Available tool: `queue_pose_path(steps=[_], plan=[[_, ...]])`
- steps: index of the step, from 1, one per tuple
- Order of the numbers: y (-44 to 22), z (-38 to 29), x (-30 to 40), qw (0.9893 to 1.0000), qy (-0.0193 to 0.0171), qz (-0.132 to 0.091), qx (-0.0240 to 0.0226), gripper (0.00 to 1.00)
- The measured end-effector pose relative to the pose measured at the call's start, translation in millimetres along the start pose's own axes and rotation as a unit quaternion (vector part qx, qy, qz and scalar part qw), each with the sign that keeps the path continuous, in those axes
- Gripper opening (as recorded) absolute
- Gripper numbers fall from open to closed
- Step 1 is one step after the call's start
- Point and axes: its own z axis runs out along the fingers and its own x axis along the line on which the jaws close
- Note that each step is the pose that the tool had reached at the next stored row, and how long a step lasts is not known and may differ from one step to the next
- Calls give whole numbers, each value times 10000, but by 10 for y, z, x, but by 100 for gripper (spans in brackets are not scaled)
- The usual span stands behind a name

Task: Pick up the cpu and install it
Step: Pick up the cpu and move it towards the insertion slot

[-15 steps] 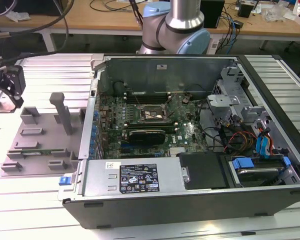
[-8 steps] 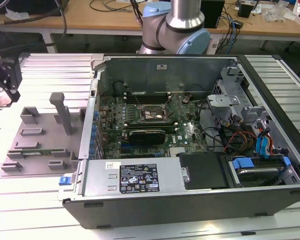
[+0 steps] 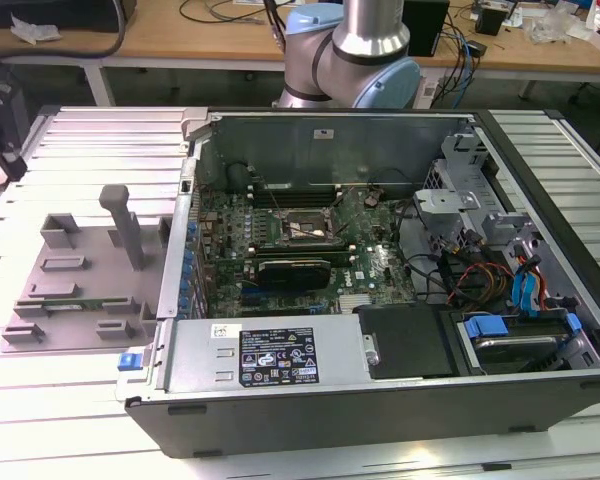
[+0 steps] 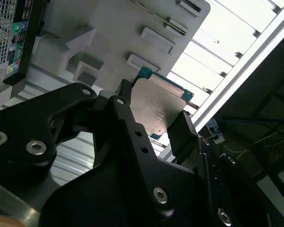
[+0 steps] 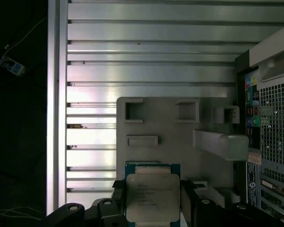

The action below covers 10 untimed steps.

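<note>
Clearly the gripper [image 5: 152,204] is clamped on the cpu [image 5: 152,196]: in both wrist views its two dark fingers [image 5: 188,202] press against opposite edges of the chip, with the silvery metal lid facing the cameras and a thin green rim showing around it. In the second wrist view the cpu [image 4: 158,111] sits between the fingers [image 4: 181,133] of the gripper [image 4: 154,114], held clear of the surface beneath it.

Behind the chip lies the grey fixture tray [image 5: 170,132], a moulded plate with raised blocks and shallow pockets, resting on the slatted metal table [image 5: 151,61]. The chip hangs over one edge of that tray (it does not touch the tray). Just beside the tray stands the computer case [image 5: 274,118], its perforated rear panel and coloured ports in sight.

In the exterior view the computer case [image 3: 380,410] lies open on the slatted metal table [image 3: 80,410], the grey fixture tray [image 3: 75,270] at the exterior view's left of it. On the motherboard the socket [image 3: 305,228] sits near the middle, well apart from the tray
</note>
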Motion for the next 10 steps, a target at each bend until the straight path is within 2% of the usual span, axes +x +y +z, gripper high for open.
queue_pose_path(steps=[1, 4, 7, 10], plan=[[1, -34, -1, 10000, 0, 0, 0, 55], [6, -200, -4, 10000, 0, 0, 0, 55], [8, -287, -6, 10000, 0, 0, 1, 55], [9, -322, -7, 10000, 0, 0, 0, 55]])
